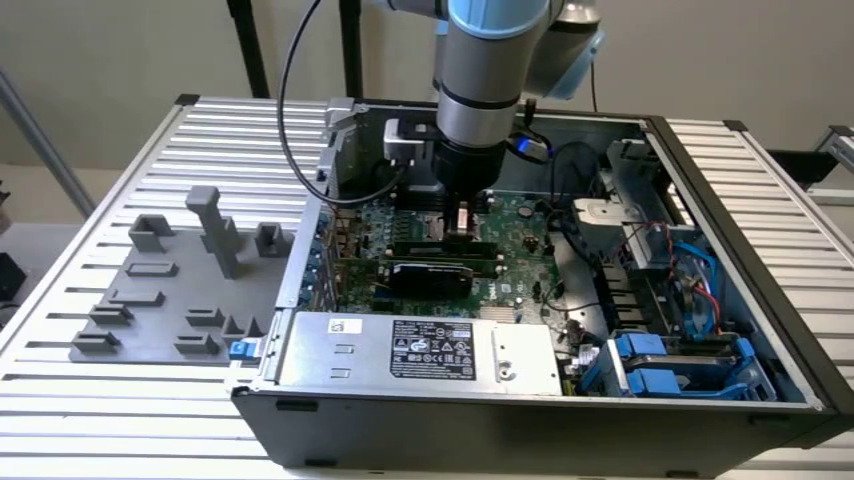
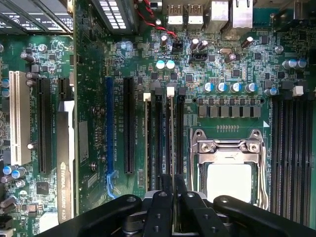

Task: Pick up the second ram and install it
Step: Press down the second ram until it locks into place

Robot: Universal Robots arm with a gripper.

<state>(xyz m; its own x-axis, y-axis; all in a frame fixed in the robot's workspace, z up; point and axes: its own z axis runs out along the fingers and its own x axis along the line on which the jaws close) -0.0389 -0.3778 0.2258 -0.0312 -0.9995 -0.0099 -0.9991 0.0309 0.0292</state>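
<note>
Exterior view, ribbed metal table point(image 1: 120, 420), open computer case point(image 1: 747, 250), beige wall.

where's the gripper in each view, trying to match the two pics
Exterior view: the gripper hangs inside the open computer case, low over the motherboard.
Wrist view: the gripper sits over the memory slots, beside the CPU socket.
Shared landmark: the green motherboard.

Lab bench: slatted aluminium table point(image 1: 120, 160)
</note>
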